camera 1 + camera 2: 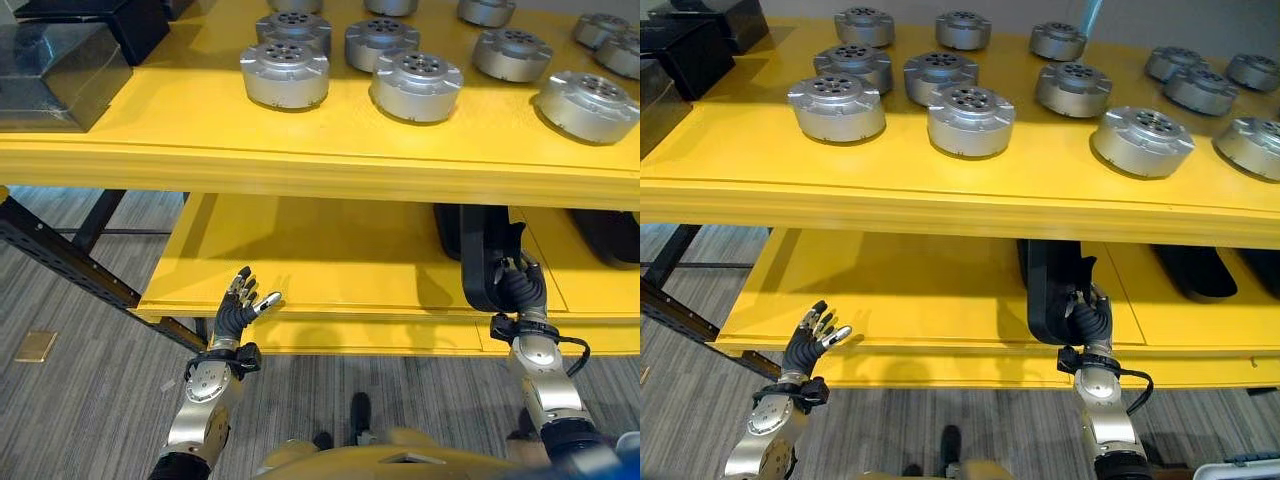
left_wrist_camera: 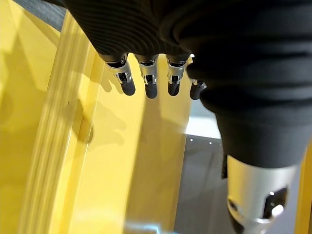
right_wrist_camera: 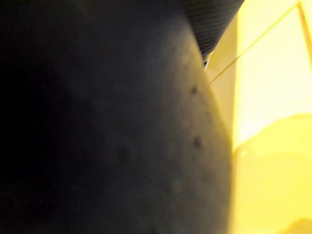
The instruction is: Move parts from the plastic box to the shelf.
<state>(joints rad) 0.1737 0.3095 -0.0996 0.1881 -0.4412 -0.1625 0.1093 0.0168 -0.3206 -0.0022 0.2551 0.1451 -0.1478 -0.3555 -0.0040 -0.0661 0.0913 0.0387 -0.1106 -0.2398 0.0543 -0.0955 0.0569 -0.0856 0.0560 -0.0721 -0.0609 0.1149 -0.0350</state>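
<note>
A black curved part (image 1: 483,255) is held upright in my right hand at the yellow lower shelf (image 1: 300,250), near its front edge at the right. My right hand (image 1: 522,288) reaches up from below and has its fingers curled on the part's near side. In the right wrist view the part's dark surface (image 3: 97,122) lies very close against the hand. At the left, my left hand (image 1: 235,315) is open with spread fingers and holds nothing, just before the lower shelf's front edge. Its straight fingers (image 2: 148,83) point along the yellow board.
Several silver round parts (image 1: 285,72) sit in rows on the upper yellow shelf (image 1: 200,110), with black boxes (image 1: 55,60) at its left end. More black parts (image 1: 1185,268) lie further right on the lower shelf. A black metal frame (image 1: 60,260) slants at the left over grey floor.
</note>
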